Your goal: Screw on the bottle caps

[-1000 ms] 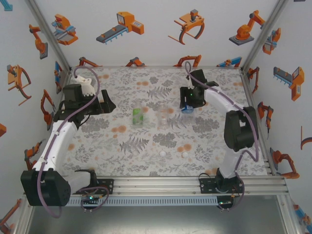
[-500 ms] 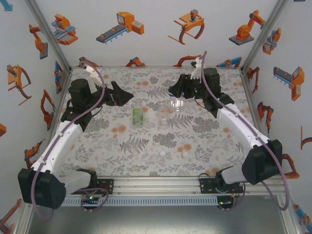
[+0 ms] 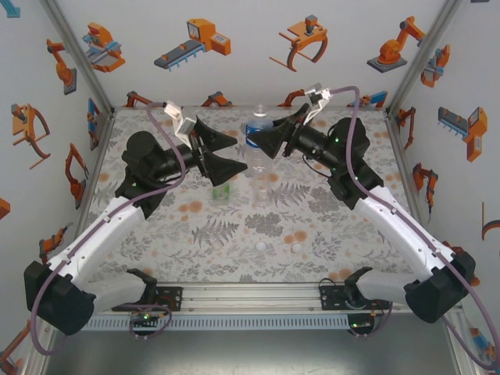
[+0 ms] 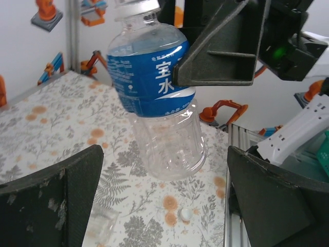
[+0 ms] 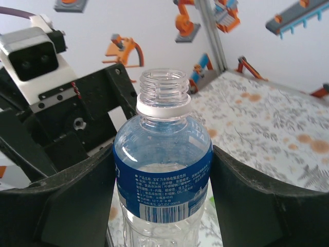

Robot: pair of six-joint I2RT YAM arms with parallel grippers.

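Well above the mat (image 3: 351,226), blue-label bottle (image 5: 162,170) hung upright, open-necked, apparently empty, clamped in right gripper (image 3: 264,143). Left gripper (image 3: 226,152) gaped beside it, grasping nothing. Green bottle (image 3: 222,187) and clear bottle (image 3: 262,190) stood below; two caps (image 3: 260,246) lay toward the near edge.

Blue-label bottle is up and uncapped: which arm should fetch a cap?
Left. The left pincer is open and empty; the right pincer is clamped on the bottle. Two caps lie loose on the mat, toward the near edge.

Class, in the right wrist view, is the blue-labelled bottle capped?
No, the blue-labelled bottle shows a bare, open threaded neck.
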